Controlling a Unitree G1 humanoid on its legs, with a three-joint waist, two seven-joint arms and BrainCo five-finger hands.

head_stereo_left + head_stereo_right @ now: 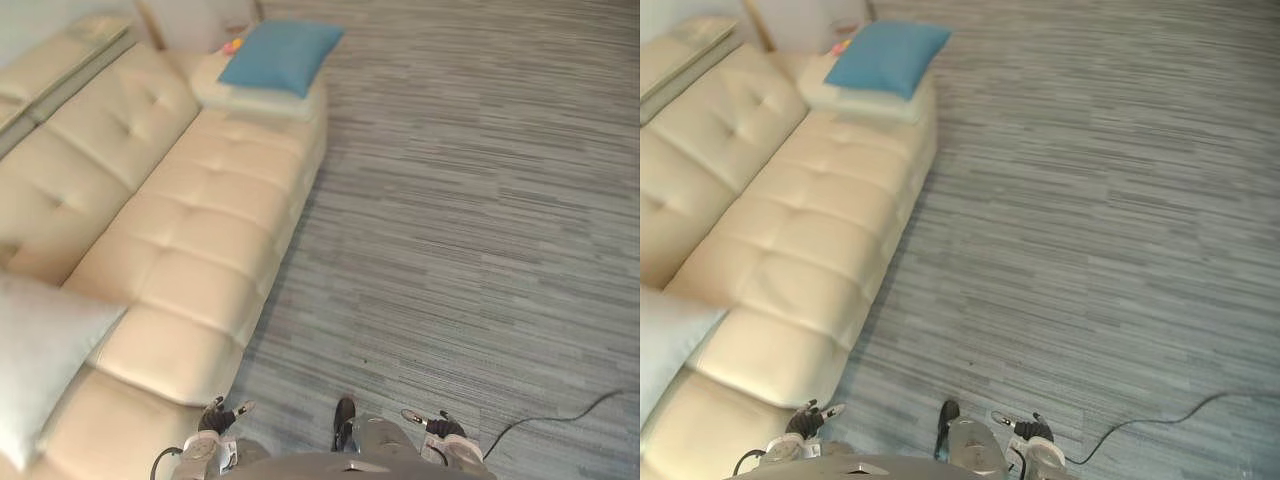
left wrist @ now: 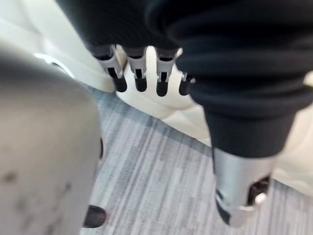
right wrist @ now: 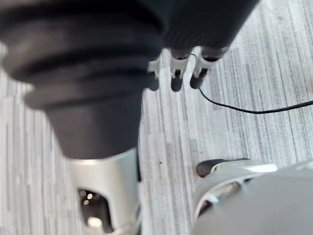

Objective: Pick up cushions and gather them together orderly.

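Left eye view looks down on a cream tufted sofa [image 1: 200,200] that runs along the left side, with grey striped carpet [image 1: 470,200] to its right. At the sofa's far end a blue cushion [image 1: 282,55] lies tilted on top of the cream armrest. A small orange and pink thing [image 1: 232,45] sits just behind it, too small to make out. Well apart from that cushion, at the near end of the sofa, a pale grey cushion [image 1: 40,350] leans against the backrest. The left hand [image 2: 140,73] hangs low beside the sofa's front edge, its fingers straight and apart, holding nothing. The right hand [image 3: 176,78] hangs over the carpet, its fingers likewise straight and empty.
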